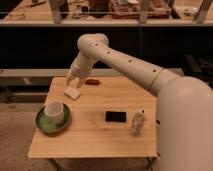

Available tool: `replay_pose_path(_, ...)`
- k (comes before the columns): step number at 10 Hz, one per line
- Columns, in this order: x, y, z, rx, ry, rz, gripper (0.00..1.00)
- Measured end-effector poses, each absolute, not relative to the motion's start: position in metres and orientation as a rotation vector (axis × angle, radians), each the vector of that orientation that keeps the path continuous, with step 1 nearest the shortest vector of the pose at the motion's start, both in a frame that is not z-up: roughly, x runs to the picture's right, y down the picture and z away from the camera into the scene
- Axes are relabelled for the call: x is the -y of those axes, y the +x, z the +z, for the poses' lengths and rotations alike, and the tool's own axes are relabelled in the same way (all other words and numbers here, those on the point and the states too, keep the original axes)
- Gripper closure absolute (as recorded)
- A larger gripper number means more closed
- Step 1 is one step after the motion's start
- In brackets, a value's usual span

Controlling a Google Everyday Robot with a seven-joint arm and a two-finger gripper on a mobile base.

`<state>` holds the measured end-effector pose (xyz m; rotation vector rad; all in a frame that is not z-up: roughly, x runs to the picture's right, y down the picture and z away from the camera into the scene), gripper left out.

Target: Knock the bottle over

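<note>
The bottle is small and clear with a white cap. It stands upright near the right front of the wooden table. My gripper hangs at the table's far left, high above a small white block. It is well to the left of and behind the bottle and not touching it. The white arm runs from the right foreground up over the table.
A white cup sits on a green plate at the left front. A flat black object lies just left of the bottle. A small red item lies at the far edge. Dark shelving stands behind the table.
</note>
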<state>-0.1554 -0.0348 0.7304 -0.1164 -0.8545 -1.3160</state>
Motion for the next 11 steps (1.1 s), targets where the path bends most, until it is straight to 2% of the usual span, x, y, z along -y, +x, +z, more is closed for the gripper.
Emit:
replay_pose_path(7,0.038,-0.126,0.716,0.852,-0.139,-1.311,0.55)
replay_pose_path(11,0.036,-0.157,0.712,0.855,-0.149,-1.320,0.55)
